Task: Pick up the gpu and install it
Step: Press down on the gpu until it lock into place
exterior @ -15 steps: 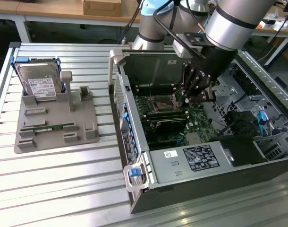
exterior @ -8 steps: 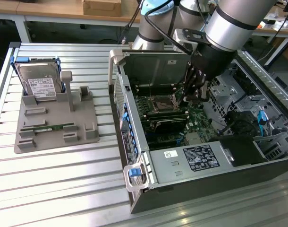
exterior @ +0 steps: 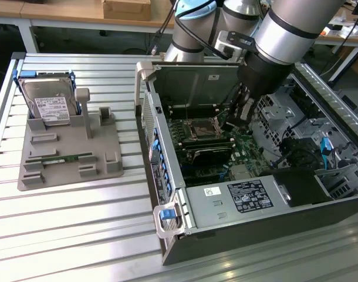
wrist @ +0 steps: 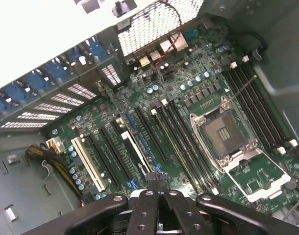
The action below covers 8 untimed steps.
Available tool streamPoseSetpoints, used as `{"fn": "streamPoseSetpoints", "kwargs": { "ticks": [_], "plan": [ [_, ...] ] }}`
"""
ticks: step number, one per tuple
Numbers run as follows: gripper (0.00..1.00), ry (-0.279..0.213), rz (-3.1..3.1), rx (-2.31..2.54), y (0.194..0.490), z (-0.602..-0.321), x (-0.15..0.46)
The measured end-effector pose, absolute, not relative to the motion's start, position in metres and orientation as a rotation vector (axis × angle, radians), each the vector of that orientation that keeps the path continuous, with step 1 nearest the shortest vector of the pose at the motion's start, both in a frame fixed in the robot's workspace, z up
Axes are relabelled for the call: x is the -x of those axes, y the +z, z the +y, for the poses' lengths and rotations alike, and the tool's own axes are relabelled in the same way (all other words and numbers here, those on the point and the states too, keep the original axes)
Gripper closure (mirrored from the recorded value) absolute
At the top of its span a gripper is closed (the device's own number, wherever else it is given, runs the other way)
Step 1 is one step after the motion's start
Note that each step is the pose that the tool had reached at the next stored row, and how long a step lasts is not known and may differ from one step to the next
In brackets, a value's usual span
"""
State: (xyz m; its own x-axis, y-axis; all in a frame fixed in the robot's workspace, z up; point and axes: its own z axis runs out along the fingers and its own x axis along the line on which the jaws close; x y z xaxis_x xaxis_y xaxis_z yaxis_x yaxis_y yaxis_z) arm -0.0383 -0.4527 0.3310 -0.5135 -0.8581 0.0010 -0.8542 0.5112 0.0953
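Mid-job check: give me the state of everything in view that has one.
Computer case: side panel off, interior exposed.
Expansion slots: one holds the gpu.
CPU socket: empty, retention frame open.
Gripper: shut, inside the Computer case above the Expansion slots.
Hard drive: upright in the grey holder.
Memory stick: flat in the same grey holder.

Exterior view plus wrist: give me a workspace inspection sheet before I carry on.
Surface: slatted metal table bearing a grey fixture tray and an open computer case.
Job's things: gpu, not held; one expansion slot holds it.
Clutter: hard drive upright in the tray; memory stick lying flat.
Grippers: gripper shut, over the motherboard.
Cables: yellow-black bundle beside the slots.
Surroundings: wooden benches behind.
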Motion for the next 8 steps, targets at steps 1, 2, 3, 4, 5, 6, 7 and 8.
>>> {"fn": "streamPoseSetpoints", "kwargs": {
  "ticks": [1,2,3,4,5,6,7,8],
  "plan": [
    [0.89,-0.128,-2.702,-1.502,0.3309,-0.4527,0.0383],
    [0.89,-0.129,-2.713,-1.483,0.3309,-0.4527,0.0383],
    [0.89,-0.129,-2.719,-1.474,0.3309,-0.4526,0.0383],
    [0.89,-0.129,-2.719,-1.474,0.3309,-0.4527,0.0383],
    [0.89,-0.129,-2.719,-1.474,0.3310,-0.4527,0.0384],
    [0.89,-0.129,-2.719,-1.474,0.3309,-0.4527,0.0383],
    [0.89,-0.129,-2.719,-1.474,0.3309,-0.4527,0.0384],
    [0.89,-0.129,-2.719,-1.474,0.3310,-0.4527,0.0384]
  ]
}}
